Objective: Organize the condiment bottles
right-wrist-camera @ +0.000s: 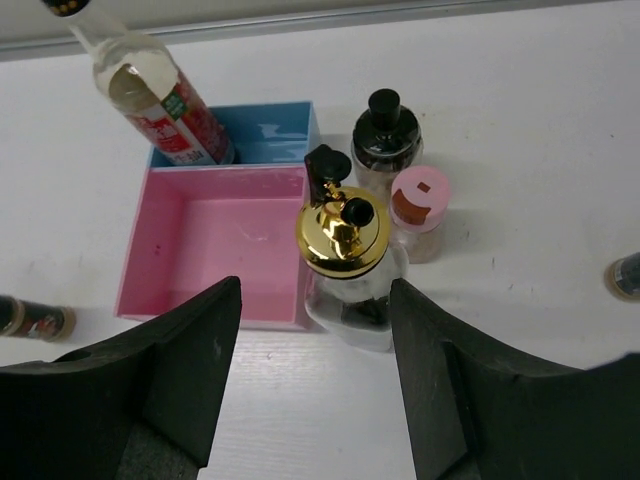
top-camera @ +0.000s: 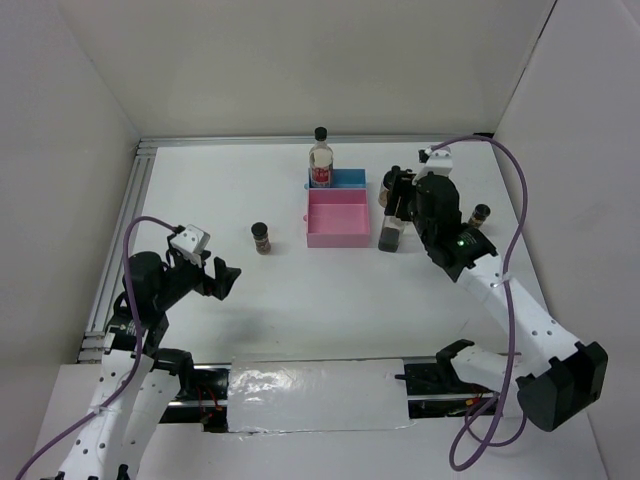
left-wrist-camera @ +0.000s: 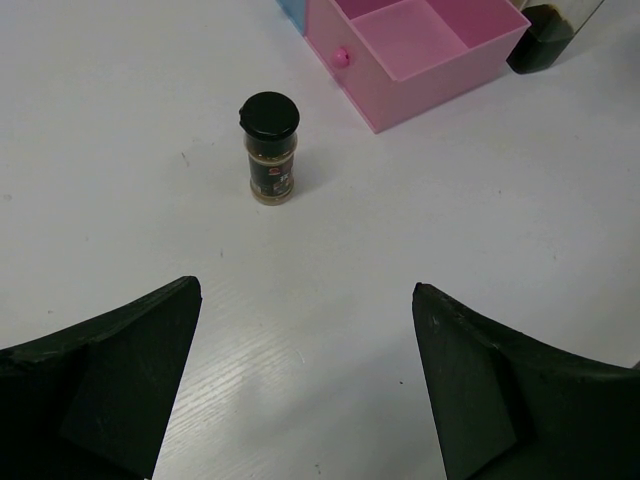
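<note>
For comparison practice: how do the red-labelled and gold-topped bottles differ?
The red-labelled bottle has a black cap, the gold-topped bottle a gold spout. The red-labelled bottle stands in the blue tray, the gold-topped bottle beside the pink tray. Both are upright glass.

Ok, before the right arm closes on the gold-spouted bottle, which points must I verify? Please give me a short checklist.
1. Right gripper open: ok. Its jaws stand apart, and the gold-spouted bottle shows between them.
2. Bottle upright: ok.
3. Room beside the bottle: cannot tell. The pink-lidded jar stands close on the bottle's right and might be nudged.
4. Pink tray free to receive it: ok, nothing lies in it.
5. Left gripper out of the way: ok. It is open, far off, facing the small dark jar.
</note>
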Tool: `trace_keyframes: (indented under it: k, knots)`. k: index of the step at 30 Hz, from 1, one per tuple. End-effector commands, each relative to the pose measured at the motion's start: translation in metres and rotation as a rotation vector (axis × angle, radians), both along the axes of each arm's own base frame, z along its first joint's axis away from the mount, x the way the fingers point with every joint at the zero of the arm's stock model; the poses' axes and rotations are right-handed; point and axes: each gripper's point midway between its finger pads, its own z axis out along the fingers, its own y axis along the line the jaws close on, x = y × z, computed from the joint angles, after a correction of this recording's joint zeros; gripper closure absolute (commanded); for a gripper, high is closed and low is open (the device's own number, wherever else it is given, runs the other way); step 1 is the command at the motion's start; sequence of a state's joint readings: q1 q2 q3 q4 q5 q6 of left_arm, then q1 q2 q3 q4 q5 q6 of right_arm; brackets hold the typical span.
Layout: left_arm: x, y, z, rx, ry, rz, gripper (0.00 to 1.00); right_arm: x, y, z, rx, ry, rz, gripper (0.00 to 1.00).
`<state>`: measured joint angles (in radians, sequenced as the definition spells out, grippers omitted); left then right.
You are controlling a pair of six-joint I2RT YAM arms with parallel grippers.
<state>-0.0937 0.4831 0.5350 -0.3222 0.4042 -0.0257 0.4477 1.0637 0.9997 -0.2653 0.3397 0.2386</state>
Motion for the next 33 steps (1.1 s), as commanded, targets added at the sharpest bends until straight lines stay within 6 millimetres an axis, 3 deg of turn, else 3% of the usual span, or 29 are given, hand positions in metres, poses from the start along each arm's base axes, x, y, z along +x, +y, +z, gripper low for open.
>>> trace_keyframes:
  k: [1,19,23,33]
  knots:
    - [0.005,0.004,0.021,0.011,-0.064,0.016,0.01,0.016,-0.007,0.013,0.021,-0.064,-0.096,0.32]
    - [0.005,0.006,0.021,0.046,-0.092,0.009,0.01,0.039,-0.007,-0.015,-0.023,-0.05,-0.134,0.31]
    - [0.005,0.005,0.023,0.043,-0.093,0.005,0.01,0.042,-0.014,-0.013,-0.02,-0.068,-0.177,0.41]
    - [0.005,0.005,0.021,0.044,-0.084,0.002,0.01,0.051,-0.025,-0.026,-0.063,-0.049,-0.206,0.53]
